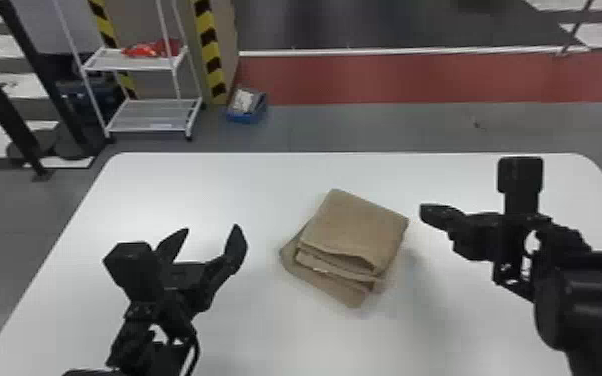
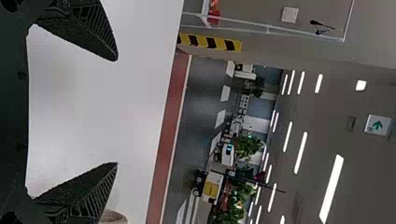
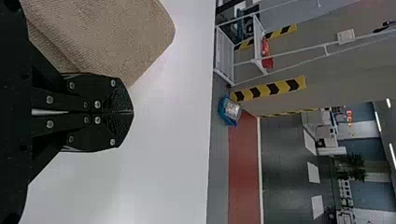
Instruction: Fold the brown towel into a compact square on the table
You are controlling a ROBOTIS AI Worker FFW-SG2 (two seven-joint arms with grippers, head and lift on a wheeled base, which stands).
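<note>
The brown towel [image 1: 352, 230] sits mid-table [image 1: 180, 175], folded but crooked. The left gripper [image 1: 210, 240] is spread wide; the right gripper [image 3: 132, 112] is pinched together, holding nothing. To tidy well, nudge the sticking-out bottom layer gently under the top.

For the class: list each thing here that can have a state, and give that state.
Brown towel: folded in layers, lower ones jutting out on the near and left sides.
Left hand: open, empty.
Right hand: shut, empty.
White table: bearing the towel.
White cart: standing, red items on its upper shelf.
</note>
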